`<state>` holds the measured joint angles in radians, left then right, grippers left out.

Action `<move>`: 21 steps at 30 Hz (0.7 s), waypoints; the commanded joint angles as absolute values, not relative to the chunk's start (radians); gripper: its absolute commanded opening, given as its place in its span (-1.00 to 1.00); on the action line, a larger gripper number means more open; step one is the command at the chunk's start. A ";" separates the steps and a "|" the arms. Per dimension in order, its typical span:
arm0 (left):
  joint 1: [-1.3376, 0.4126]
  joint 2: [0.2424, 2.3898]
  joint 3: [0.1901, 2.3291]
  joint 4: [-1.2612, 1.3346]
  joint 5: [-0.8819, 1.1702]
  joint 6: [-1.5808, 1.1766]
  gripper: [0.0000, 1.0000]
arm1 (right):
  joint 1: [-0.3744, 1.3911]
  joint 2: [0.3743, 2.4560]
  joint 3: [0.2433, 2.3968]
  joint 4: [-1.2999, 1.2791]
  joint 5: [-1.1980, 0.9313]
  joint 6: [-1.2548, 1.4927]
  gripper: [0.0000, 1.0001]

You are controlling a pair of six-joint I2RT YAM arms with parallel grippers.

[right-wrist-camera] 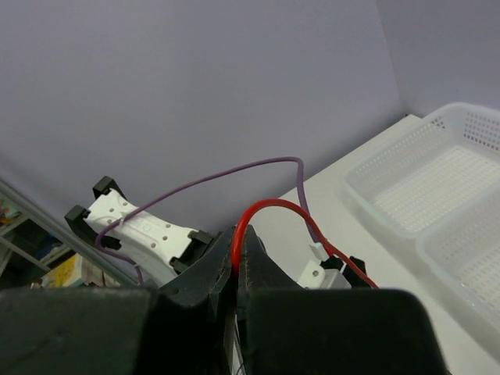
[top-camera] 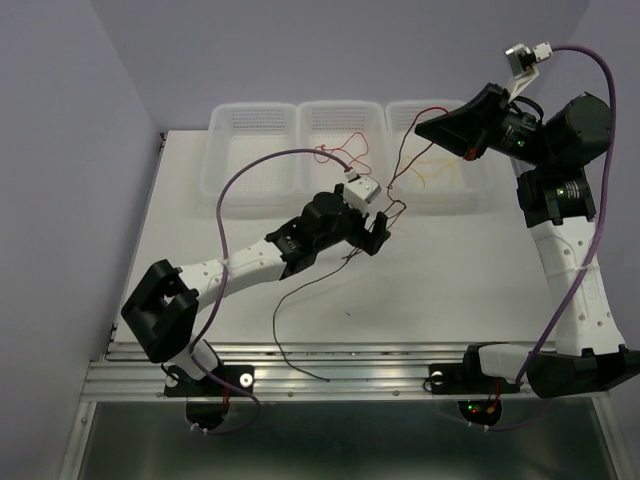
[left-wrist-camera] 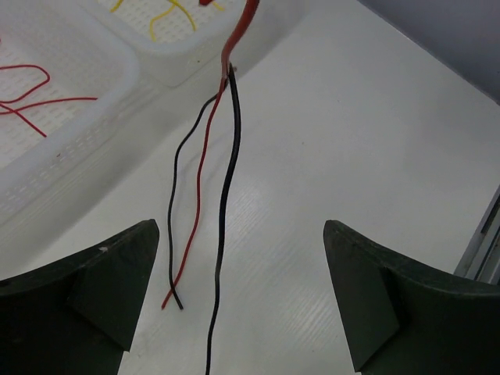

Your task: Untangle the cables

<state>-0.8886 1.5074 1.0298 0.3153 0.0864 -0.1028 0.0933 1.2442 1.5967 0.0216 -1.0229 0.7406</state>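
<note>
My right gripper (top-camera: 422, 127) is raised over the back of the table and shut on a red cable (right-wrist-camera: 273, 205), which arcs out of its closed tips (right-wrist-camera: 238, 241). That red cable (top-camera: 400, 150) hangs down to a tangle with black cables (top-camera: 394, 206) beside my left gripper (top-camera: 378, 232). My left gripper (left-wrist-camera: 241, 230) is open and empty well above the table. A black cable (left-wrist-camera: 224, 226) runs between its jaws, untouched. A thinner red and black pair (left-wrist-camera: 187, 195) hangs to its left. A long black cable (top-camera: 283, 318) trails toward the table's front edge.
Three white baskets stand along the back edge: the left one (top-camera: 250, 120), the middle one (top-camera: 340, 112) with a red cable (top-camera: 338, 154) in it, and the right one (top-camera: 470, 190) with yellow cable (top-camera: 436, 170). A metal rail (top-camera: 330, 372) runs along the front.
</note>
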 commanded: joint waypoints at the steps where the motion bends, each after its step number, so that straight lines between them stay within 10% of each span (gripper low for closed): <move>1: -0.884 1.555 1.130 0.411 0.066 -0.038 0.97 | 0.103 1.242 1.641 0.150 -1.086 0.839 -0.99; 6: -0.868 1.605 1.183 0.393 0.086 -0.051 0.67 | 0.103 1.244 1.657 0.144 -1.094 0.845 -0.99; 7: -0.868 1.595 1.183 0.388 0.081 -0.057 0.37 | 0.103 1.243 1.657 0.134 -1.063 0.829 -0.99; 8: -0.868 1.583 1.166 0.388 0.057 -0.078 -0.42 | 0.103 1.241 1.660 0.111 -1.043 0.789 -0.99; 10: -0.867 1.528 1.094 0.391 0.011 -0.106 -1.00 | 0.103 1.246 1.692 0.016 -0.950 0.740 -0.99; 15: -0.825 1.419 0.950 0.295 -0.347 -0.289 -1.00 | 0.103 1.320 1.857 -0.211 -0.697 0.606 -0.99; 21: -0.497 1.404 0.904 0.091 -0.311 -0.517 -1.00 | 0.103 1.393 2.017 -0.360 -0.494 0.529 -0.99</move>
<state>-0.6762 1.4231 0.9348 0.2409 -0.2382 -0.3309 0.0952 1.3781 1.9224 -0.2497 -0.6777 0.6102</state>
